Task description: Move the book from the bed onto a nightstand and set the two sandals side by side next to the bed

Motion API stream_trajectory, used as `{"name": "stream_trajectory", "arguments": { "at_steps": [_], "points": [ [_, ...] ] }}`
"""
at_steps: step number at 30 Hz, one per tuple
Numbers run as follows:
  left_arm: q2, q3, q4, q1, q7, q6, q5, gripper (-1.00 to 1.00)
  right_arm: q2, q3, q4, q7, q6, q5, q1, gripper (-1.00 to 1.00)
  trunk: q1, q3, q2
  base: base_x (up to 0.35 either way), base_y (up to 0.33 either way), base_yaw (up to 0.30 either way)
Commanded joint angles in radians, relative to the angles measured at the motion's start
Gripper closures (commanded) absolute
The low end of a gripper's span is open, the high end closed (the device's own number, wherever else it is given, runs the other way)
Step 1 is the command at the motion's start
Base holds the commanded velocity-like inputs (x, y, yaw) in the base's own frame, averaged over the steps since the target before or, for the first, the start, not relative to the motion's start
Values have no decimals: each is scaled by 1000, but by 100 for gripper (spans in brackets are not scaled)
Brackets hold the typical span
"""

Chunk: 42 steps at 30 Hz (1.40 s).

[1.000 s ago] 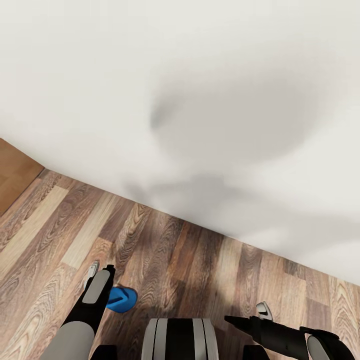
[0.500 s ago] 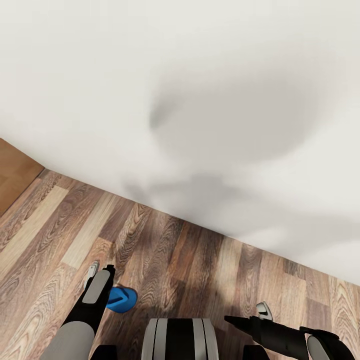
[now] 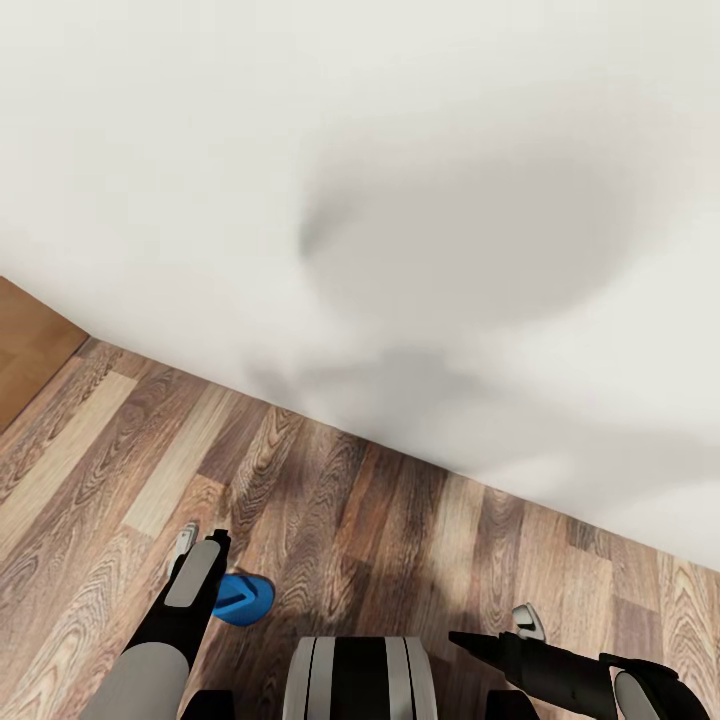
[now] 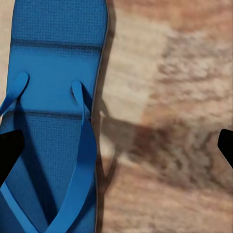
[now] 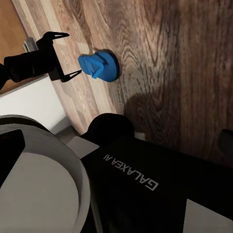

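Head view: the robot faces a plain white wall (image 3: 400,200) that meets a wood-plank floor (image 3: 380,520). The left hand (image 3: 200,540) hangs low over the floor, its two dark fingers spread apart and holding nothing. One blue sandal (image 3: 243,598) lies flat on the floor just beside this hand, on its inner side, partly hidden behind the forearm. The right hand (image 3: 500,630) is held out on the other side of the robot's trunk (image 3: 360,680), well apart from the sandal; whether its fingers are spread or pressed together cannot be told.

Left wrist view: the sandal (image 4: 53,116) lies strap-side up below the hand, its thin blue straps meeting in a V. It sits under one fingertip (image 4: 8,153) rather than midway between the two (the opposite fingertip is over bare floor).

Right wrist view: the left hand (image 5: 62,54) appears from the side with its fingers spread, the sandal (image 5: 98,66) on the floor just beyond its tips, apart from them. The black base below bears the lettering "GALAXEA AI".
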Motion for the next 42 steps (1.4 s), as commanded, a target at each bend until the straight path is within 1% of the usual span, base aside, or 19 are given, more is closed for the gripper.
{"name": "stream_trajectory", "arguments": {
  "at_steps": [1,18,24,42],
  "points": [
    [-1,1,-1,0,1,-8,11,-100,0,-1,0,4,4,1,0,-100,0,-1,0,0,0,0],
    [-1,0,-1,0,1,-9,11,-100,0,-1,0,4,4,1,0,-100,0,-1,0,0,0,0],
    [-1,0,-1,0,1,-9,11,-100,0,-1,0,4,4,1,0,-100,3,-24,-2,0,0,0],
    [-3,-1,-1,0,1,-11,11,-100,0,-1,0,4,4,1,0,-100,3,-24,-2,0,0,0]
  ]
}}
